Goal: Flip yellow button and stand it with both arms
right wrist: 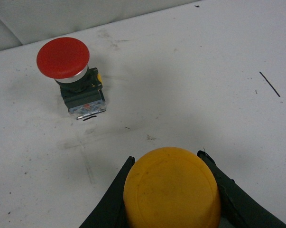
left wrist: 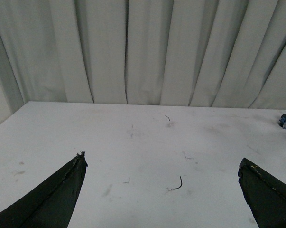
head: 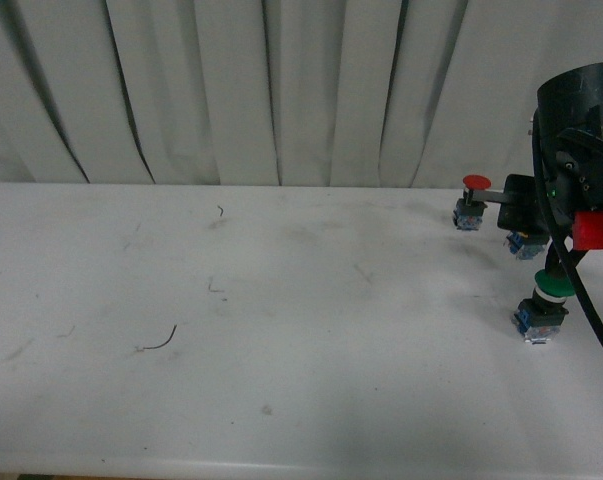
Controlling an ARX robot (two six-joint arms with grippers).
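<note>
— Where do we have open room on the flat white bench (head: 281, 400)?

— Its left and middle lie open, carrying only three thin dark wire scraps (head: 161, 342). The far edge meets the pleated pale-grey curtain (head: 281, 90), and the near edge runs along the bottom of our front view. The crowding is all at the right end.

— How is our right claw (right wrist: 166, 156)?

— It is clenched on the yellow button (right wrist: 172, 190), the small push-button switch with the round yellow-orange mushroom cap. Both dark wedge fingers (right wrist: 107, 209) press against the sides of the cap. In the front view that button sits at the right end, and only its blue base shows below the bulky black right arm (head: 581, 110) with its red block (head: 596, 230). We cannot tell whether it rests on the bench or hangs above it.

— And our left claw (left wrist: 161, 159)?

— Released, its fingers spread wide over bare bench and touching nothing.

— What do we count?

— Three buttons. One is the yellow one. One is a red-capped button (right wrist: 63, 59), upright on its dark base, near the right claw but apart from it. One is a green-capped button (head: 543, 300), upright and nearer to us.
</note>
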